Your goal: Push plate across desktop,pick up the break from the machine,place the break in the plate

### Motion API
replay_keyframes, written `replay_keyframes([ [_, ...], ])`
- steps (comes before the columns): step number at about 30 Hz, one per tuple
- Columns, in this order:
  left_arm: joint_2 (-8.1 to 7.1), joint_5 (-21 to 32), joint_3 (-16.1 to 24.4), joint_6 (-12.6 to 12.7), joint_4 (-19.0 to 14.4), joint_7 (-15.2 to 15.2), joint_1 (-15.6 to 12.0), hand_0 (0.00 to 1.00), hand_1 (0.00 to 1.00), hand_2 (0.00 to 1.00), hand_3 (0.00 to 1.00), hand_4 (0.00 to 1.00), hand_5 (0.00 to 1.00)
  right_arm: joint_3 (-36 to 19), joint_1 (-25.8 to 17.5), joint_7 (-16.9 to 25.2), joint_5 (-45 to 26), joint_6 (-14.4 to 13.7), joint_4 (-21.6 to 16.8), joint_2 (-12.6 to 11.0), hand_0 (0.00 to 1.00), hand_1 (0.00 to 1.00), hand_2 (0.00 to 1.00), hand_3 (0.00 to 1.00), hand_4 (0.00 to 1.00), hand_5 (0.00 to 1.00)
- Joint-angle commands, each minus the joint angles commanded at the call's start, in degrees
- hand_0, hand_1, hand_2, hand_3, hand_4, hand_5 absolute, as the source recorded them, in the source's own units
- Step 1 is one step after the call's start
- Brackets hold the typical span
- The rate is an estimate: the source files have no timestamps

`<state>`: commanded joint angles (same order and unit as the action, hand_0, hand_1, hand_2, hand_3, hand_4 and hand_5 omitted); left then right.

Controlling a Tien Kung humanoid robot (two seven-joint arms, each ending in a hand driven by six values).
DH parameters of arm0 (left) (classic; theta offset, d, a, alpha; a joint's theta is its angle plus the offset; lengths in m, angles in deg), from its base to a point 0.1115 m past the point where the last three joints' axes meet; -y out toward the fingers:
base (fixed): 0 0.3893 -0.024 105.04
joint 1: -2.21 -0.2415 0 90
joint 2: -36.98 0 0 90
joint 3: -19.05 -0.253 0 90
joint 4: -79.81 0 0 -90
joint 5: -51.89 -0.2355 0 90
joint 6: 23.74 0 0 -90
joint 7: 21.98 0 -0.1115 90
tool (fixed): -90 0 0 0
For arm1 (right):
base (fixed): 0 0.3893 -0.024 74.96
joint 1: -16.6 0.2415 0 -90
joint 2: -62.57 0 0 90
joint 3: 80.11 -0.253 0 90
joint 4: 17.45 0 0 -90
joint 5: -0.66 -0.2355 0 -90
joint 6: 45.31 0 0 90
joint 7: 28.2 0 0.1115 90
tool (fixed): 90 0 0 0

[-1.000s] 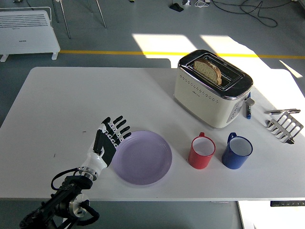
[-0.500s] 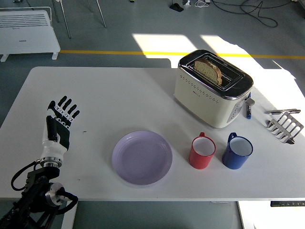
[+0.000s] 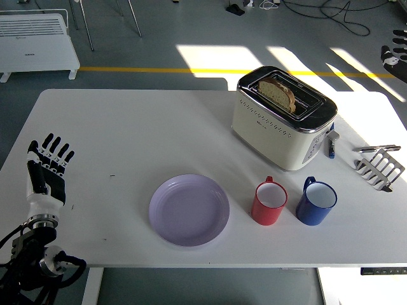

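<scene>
A lilac plate [image 3: 189,210] lies on the white table [image 3: 127,127] near its front edge, left of centre. The cream toaster [image 3: 284,117] stands at the back right with a slice of bread [image 3: 278,93] sticking up out of its slot. My left hand [image 3: 46,170] is upright at the table's far left edge, fingers spread, holding nothing, well away from the plate. Black fingertips of my right hand [image 3: 398,53] show at the picture's top right edge, far from the table's objects.
A red mug [image 3: 269,203] and a blue mug [image 3: 316,201] stand right of the plate, in front of the toaster. A metal toast rack [image 3: 380,166] lies near the right edge. A white radiator [image 3: 36,42] stands on the floor beyond the table.
My left hand has drawn back from the plate's left rim to the table's far left edge. The right hand's fingertips have come into view at the top right. The plate has stayed put.
</scene>
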<state>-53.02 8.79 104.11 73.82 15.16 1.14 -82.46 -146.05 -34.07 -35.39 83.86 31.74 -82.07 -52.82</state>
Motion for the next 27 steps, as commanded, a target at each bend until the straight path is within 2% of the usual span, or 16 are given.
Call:
replay_keyframes([
  [3, 0.00, 0.03, -0.01, 0.00, 0.03, -0.04, -0.05, 0.770, 0.822, 0.877, 0.823, 0.594, 0.998, 3.89, 3.91, -0.25, 1.96, 0.93, 2.73, 1.39, 0.882, 0.835, 0.871, 0.884, 0.765, 0.424],
  [4, 0.00, 0.06, 0.02, 0.01, 0.02, -0.05, -0.09, 0.770, 0.822, 0.876, 0.821, 0.593, 0.998, 5.63, 5.52, -0.28, 2.93, 1.41, 3.97, 2.11, 0.915, 0.850, 0.899, 0.906, 0.806, 0.377],
  [9, 0.00, 0.02, -0.07, 0.21, 0.07, -0.38, -0.14, 0.770, 0.822, 0.876, 0.821, 0.593, 0.998, 13.08, 12.44, -1.82, 5.82, 5.75, 9.64, 5.95, 0.915, 0.850, 0.899, 0.906, 0.806, 0.377],
  [10, 0.00, 0.00, -0.08, 0.25, 0.06, -0.40, -0.16, 0.771, 0.820, 0.875, 0.818, 0.593, 0.998, 14.08, 13.38, -2.15, 5.85, 6.67, 10.46, 6.59, 0.976, 0.906, 0.944, 0.966, 0.844, 0.337],
  [18, 0.00, 0.19, -0.40, 0.54, 0.36, -0.47, -0.51, 0.770, 0.819, 0.873, 0.818, 0.591, 0.998, 19.93, 19.68, -4.03, 5.43, 11.08, 16.54, 13.03, 0.988, 0.915, 0.949, 0.956, 0.858, 0.325],
  [22, 0.00, 0.34, -0.60, 0.62, 0.50, -0.40, -0.36, 0.769, 0.819, 0.870, 0.812, 0.590, 0.998, 21.34, 21.46, -4.68, 5.81, 11.91, 18.58, 14.67, 0.973, 0.905, 0.943, 0.938, 0.870, 0.325],
  [27, 0.00, 0.40, -0.67, 0.68, 0.50, -0.50, -0.01, 0.769, 0.819, 0.870, 0.812, 0.590, 0.998, 24.39, 24.05, -7.51, 10.05, 14.23, 21.60, 17.58, 0.973, 0.905, 0.943, 0.938, 0.870, 0.325],
])
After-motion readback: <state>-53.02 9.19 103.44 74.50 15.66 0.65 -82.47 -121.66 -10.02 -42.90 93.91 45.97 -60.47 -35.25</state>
